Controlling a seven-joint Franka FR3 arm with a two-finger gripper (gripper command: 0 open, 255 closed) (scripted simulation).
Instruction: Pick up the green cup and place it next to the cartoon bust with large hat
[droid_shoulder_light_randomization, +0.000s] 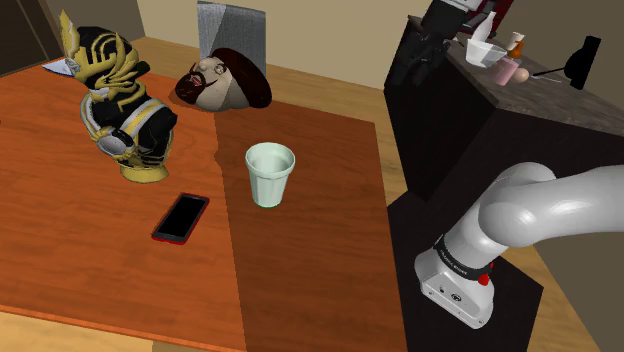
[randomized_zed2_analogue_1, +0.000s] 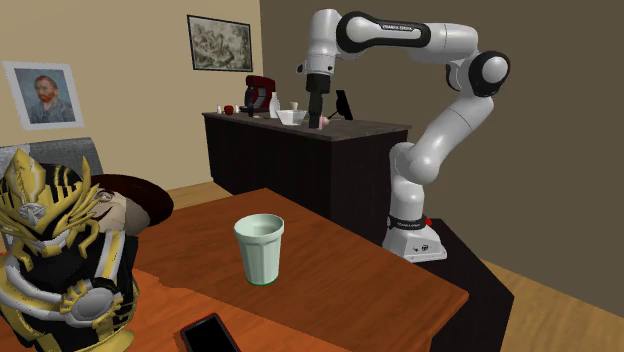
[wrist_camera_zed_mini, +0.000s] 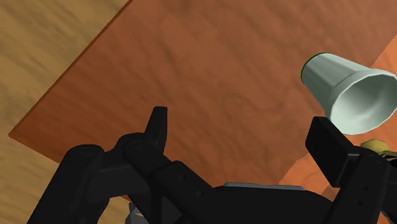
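Note:
A pale green cup (droid_shoulder_light_randomization: 270, 173) stands upright near the middle of the reddish wooden table (droid_shoulder_light_randomization: 320, 250). The cartoon bust with the large dark brown hat (droid_shoulder_light_randomization: 222, 78) sits at the table's far edge, beyond the cup. My black gripper (randomized_zed2_analogue_1: 318, 120) hangs high in the air in front of the dark counter, well above and away from the cup (randomized_zed2_analogue_1: 259, 248). In the wrist view the gripper (wrist_camera_zed_mini: 245, 137) is open, its fingers (wrist_camera_zed_mini: 158, 127) apart with nothing between them. The cup (wrist_camera_zed_mini: 347, 89) lies off to the side, past one finger.
A gold and black armoured bust (droid_shoulder_light_randomization: 130, 110) stands at the shoulder view's left. A red-edged phone (droid_shoulder_light_randomization: 181, 217) lies flat between it and the cup. A dark counter (randomized_zed2_analogue_1: 300, 140) with bowls and a red mixer (randomized_zed2_analogue_1: 260, 95) stands behind the table. A grey chair back (droid_shoulder_light_randomization: 230, 25) rises behind the hat bust.

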